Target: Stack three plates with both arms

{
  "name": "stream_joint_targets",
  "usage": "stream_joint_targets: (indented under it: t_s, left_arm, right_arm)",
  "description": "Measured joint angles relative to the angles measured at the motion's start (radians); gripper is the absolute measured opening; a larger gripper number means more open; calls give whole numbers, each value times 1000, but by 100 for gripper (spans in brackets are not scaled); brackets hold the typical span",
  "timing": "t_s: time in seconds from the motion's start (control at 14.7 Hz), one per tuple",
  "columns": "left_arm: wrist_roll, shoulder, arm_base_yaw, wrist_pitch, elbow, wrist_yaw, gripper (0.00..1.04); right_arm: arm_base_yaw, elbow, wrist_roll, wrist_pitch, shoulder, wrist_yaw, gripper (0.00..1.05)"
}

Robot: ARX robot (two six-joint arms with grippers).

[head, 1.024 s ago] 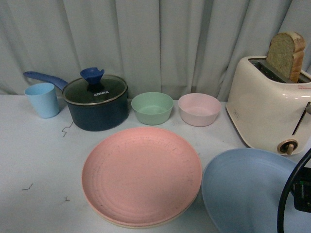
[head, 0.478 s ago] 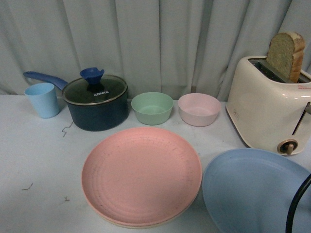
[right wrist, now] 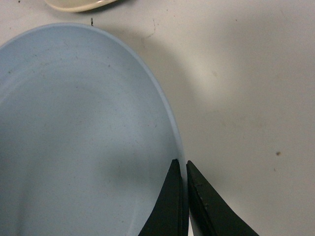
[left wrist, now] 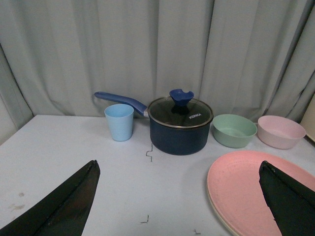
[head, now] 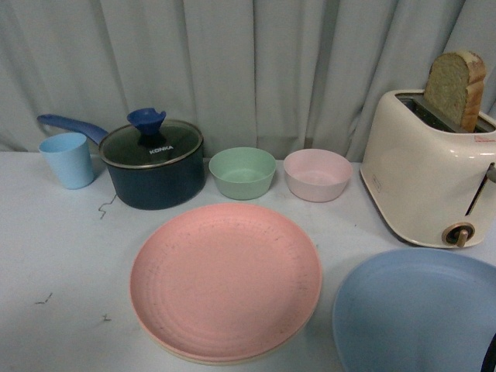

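The light blue plate [head: 418,314] is sitting at the front right of the table [head: 62,256], before the toaster [head: 422,178], with the right gripper [right wrist: 181,162] pinching its rim between nearly closed fingers. The pink plate [head: 225,279] is lying on the cream plate [head: 205,360] just to its left, so the right arm is probably facing a short leftward carry. The left gripper [left wrist: 178,163] is hovering spread wide and empty to the front left of the stack.

plates: pink [head: 225,279] atop cream [head: 217,361], blue [head: 415,314] beside
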Motion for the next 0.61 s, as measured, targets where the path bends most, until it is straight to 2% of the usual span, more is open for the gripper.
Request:
stream_joint_targets:
  t_s: [0.14,0.27,0.34,0.61]
  left_arm:
    - [0,0,0,0,0,0,98]
    - [0,0,0,0,0,0,98]
    - [0,0,0,0,0,0,98]
    - [0,0,0,0,0,0,98]
  right_arm:
    - [27,-26,-15,-102,-156,-15,2]
    - [126,14,20,-217,-359,-18,2]
    - [185,53,49,-222,-385,-1,2]
    - [391,272,181,-201,-170,107,2]
